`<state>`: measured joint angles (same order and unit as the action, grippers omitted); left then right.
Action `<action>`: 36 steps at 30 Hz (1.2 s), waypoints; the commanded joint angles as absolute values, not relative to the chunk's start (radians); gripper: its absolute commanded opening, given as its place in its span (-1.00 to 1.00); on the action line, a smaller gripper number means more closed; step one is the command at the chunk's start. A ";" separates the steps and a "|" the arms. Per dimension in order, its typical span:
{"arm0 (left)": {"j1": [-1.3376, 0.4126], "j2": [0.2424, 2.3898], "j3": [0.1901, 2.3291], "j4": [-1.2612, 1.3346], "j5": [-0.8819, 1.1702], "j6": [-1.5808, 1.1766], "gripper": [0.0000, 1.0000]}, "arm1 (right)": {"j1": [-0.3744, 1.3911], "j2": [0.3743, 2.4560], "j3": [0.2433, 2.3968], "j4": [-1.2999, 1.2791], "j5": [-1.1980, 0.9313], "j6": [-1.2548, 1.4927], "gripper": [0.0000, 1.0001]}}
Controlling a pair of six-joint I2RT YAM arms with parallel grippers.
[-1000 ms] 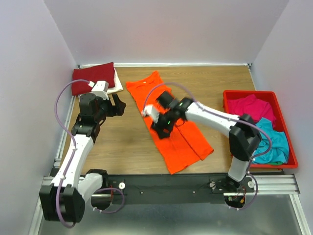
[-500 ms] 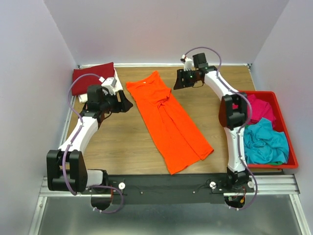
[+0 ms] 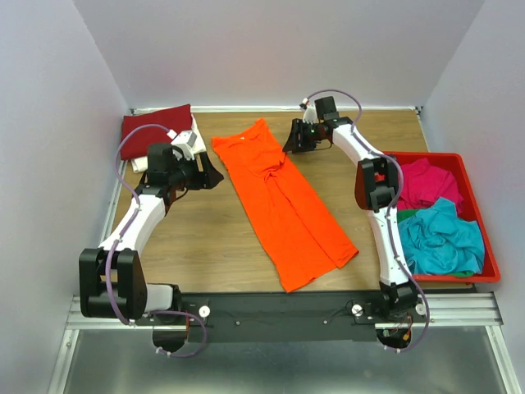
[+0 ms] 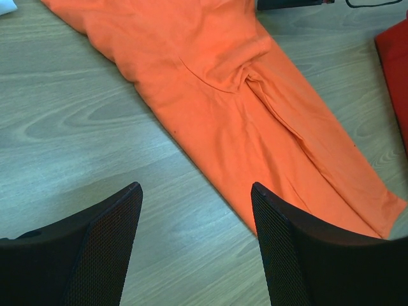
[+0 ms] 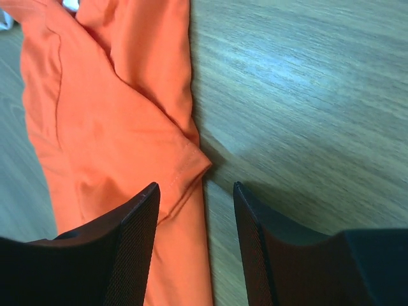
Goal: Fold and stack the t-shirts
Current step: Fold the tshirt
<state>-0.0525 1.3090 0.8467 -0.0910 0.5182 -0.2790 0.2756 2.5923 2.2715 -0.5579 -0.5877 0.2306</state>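
An orange t-shirt (image 3: pixel 283 201) lies spread lengthwise on the wooden table, its body bunched in long folds (image 4: pixel 248 108). My left gripper (image 3: pixel 211 174) hovers open at the shirt's left edge, the right fingertip (image 4: pixel 258 194) over the cloth's border and nothing between the fingers (image 4: pixel 194 191). My right gripper (image 3: pixel 293 141) is open at the shirt's far right sleeve; the sleeve corner (image 5: pixel 191 159) sits just ahead of the gap (image 5: pixel 194 188). A folded dark red t-shirt (image 3: pixel 156 129) rests on a white one (image 3: pixel 195 144) at the back left. Magenta (image 3: pixel 422 180) and teal (image 3: pixel 447 238) t-shirts lie crumpled in the tray.
A rigid red plastic tray (image 3: pixel 492 267) stands at the right edge of the table. White walls close in the left, back and right sides. Bare wood (image 3: pixel 197 238) shows between the left arm and the orange shirt.
My right arm has swung off the middle of the orange shirt to its far right sleeve. My left gripper has edged right, closer to the shirt's left edge.
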 commanded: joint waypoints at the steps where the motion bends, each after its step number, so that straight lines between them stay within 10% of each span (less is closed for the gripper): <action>1: -0.049 1.279 0.830 -0.072 0.557 -0.290 0.53 | 0.273 2.657 2.290 -0.534 -0.632 0.291 0.13; 15: -0.049 1.244 0.801 -0.071 0.554 -0.308 0.53 | 0.276 2.714 2.302 -0.499 -0.658 0.353 -0.15; 25: -0.049 1.239 0.804 -0.083 0.545 -0.308 0.53 | 0.273 2.672 2.358 -0.497 -0.606 0.318 -0.96; 36: -0.049 1.236 0.811 -0.098 0.541 -0.296 0.53 | 0.273 2.625 2.382 -0.491 -0.572 0.284 -0.95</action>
<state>-0.0525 1.2636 0.8108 -0.0944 0.5320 -0.3038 0.2714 2.6629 2.3528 -0.4763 -0.6022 0.3054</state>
